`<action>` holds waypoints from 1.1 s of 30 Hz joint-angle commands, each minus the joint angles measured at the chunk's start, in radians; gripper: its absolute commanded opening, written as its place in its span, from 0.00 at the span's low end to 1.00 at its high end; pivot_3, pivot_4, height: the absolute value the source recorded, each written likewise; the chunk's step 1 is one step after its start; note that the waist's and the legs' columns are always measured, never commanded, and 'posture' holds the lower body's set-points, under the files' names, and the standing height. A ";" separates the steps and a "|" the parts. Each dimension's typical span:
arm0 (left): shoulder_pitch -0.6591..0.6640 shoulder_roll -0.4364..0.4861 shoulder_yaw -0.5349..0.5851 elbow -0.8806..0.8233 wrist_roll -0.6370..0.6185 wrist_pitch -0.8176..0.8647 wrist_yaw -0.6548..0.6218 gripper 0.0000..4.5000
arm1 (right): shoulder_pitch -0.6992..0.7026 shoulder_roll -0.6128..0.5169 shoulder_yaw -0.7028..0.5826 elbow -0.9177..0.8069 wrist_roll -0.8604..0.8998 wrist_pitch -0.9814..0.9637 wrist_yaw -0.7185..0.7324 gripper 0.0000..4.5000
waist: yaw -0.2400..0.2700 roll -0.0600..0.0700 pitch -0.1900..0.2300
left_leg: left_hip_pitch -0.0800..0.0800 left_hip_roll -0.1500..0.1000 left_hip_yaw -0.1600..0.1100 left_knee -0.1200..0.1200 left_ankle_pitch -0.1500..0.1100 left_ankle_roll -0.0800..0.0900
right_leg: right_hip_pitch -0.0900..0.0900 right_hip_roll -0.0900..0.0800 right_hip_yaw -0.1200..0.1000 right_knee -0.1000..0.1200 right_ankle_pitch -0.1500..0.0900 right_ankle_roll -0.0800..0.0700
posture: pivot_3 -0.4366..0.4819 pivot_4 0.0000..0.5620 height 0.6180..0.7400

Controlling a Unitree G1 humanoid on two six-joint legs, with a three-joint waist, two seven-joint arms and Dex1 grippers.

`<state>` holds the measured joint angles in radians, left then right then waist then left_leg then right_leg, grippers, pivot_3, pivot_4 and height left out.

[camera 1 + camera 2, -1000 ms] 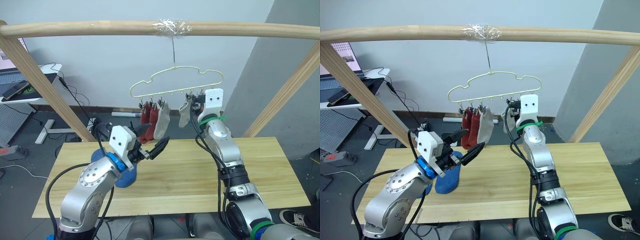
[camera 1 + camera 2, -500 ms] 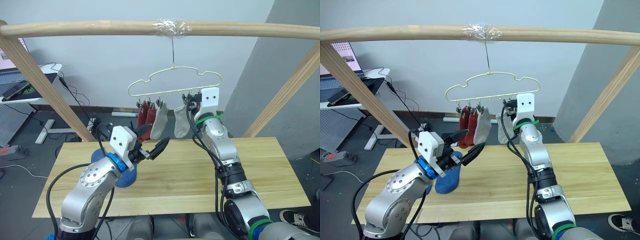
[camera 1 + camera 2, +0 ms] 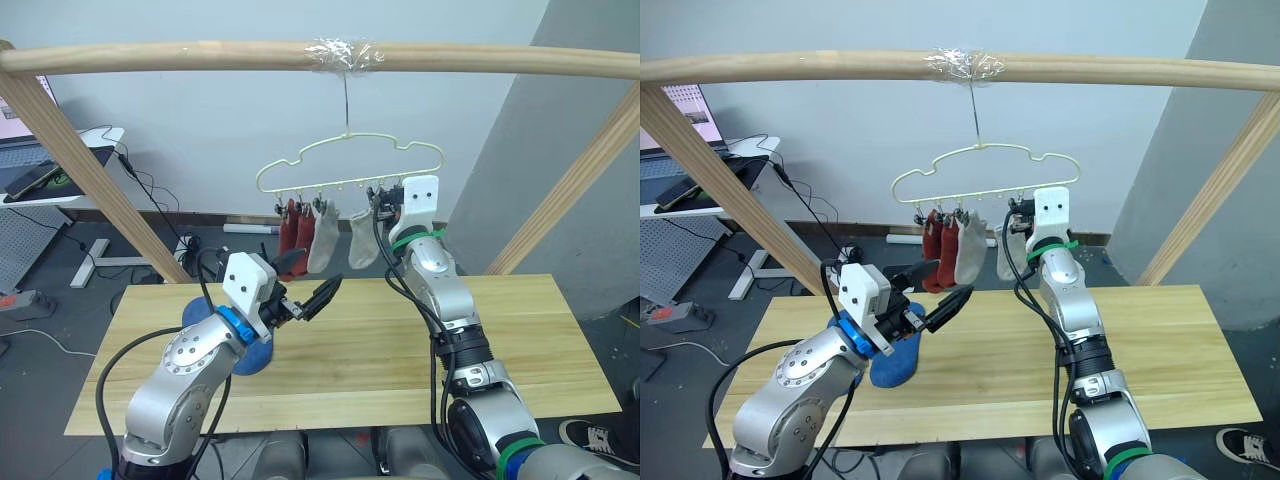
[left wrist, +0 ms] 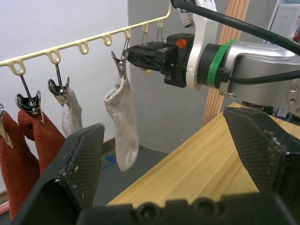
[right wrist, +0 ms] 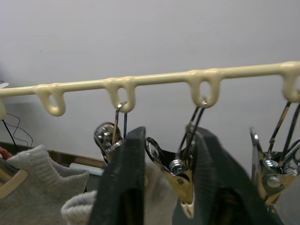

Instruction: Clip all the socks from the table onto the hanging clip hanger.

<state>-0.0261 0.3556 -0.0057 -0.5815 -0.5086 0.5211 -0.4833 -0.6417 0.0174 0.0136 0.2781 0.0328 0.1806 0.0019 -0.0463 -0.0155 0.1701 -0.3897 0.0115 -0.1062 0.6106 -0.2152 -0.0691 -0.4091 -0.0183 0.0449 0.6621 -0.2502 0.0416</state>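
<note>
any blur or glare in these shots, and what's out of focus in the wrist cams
Right wrist view: the black fingers sit so close that they are soft, and the clip hanger bar behind them is only slightly crisper. Left wrist view: the near fingers are blurred, while the hanging grey sock is sharp. Left eye view: even light, with glare only on the tape wrapped round the pole.

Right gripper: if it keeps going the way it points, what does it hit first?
Probably the metal clip between the right gripper's fingers, with the grey sock hanging from it; depth beyond is unclear.
</note>
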 commanded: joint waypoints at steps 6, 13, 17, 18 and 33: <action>-0.018 -0.022 0.015 -0.036 -0.034 -0.026 0.000 1.00 | -0.015 -0.002 -0.017 -0.025 0.015 -0.020 0.011 0.00 | 0.000 0.000 0.000 | 0.000 0.000 0.000 0.000 0.000 0.000 | 0.000 0.000 0.000 0.000 0.000 0.000 | 0.53 0.23 1.00; -0.007 -0.021 0.014 -0.019 -0.021 -0.031 0.005 1.00 | -0.018 -0.050 -0.037 -0.066 0.068 0.119 0.082 0.00 | 0.000 0.000 0.000 | 0.000 0.000 0.000 0.000 0.000 0.000 | 0.000 0.000 0.000 0.000 0.000 0.000 | 0.51 0.24 1.00; 0.042 -0.046 0.027 0.070 0.035 -0.093 0.033 1.00 | -0.024 -0.118 -0.059 -0.169 0.179 0.370 0.197 0.00 | 0.002 0.000 0.000 | 0.001 0.000 0.000 0.000 0.000 0.000 | 0.001 0.000 0.000 0.000 0.000 0.000 | 0.50 0.24 1.00; 0.050 -0.060 0.039 0.107 0.042 -0.099 0.054 1.00 | -0.025 -0.142 -0.055 -0.199 0.196 0.421 0.224 0.00 | 0.003 0.000 0.000 | 0.002 0.000 0.000 0.000 0.000 0.000 | 0.002 0.000 0.000 0.000 0.000 0.000 | 0.48 0.24 1.00; -0.084 0.021 -0.007 0.881 0.436 -0.330 0.160 1.00 | -0.004 -0.222 -0.046 -0.446 0.301 0.736 0.283 0.00 | -0.005 0.000 0.000 | 0.004 0.000 0.000 0.000 0.000 0.000 | 0.003 0.000 -0.001 0.000 -0.002 0.002 | 0.43 0.22 1.00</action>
<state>-0.0909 0.3830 -0.0145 0.2673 -0.0895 0.2282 -0.3300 -0.6438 -0.2035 -0.0199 -0.1161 0.3111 0.9054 0.2821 -0.0518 -0.0154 0.1698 -0.3858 0.0115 -0.1060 0.6102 -0.2153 -0.0691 -0.4062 -0.0185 0.0444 0.6618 -0.2527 0.0433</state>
